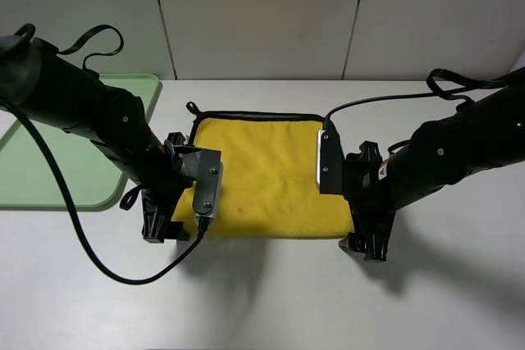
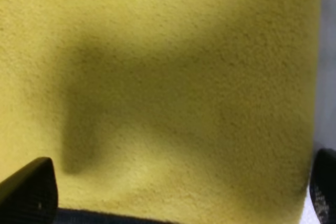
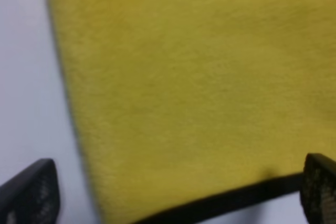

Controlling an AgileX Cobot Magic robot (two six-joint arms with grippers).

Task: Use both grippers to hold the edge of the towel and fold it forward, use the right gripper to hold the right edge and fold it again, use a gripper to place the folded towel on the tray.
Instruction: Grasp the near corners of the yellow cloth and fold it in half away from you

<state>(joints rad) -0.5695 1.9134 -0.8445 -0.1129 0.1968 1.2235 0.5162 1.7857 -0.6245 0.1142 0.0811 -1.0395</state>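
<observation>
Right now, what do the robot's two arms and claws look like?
The two are alike: the left arm and right arm have glossy black shells. Each ends in a black claw, the left claw and the right claw, behind a grey boxy wrist module. A black cable loops off each arm. The right arm shows a small green light.

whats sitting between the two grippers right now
Only the yellow towel: its near strip spans the gap from the left gripper to the right gripper, clearest in the exterior high view.
</observation>
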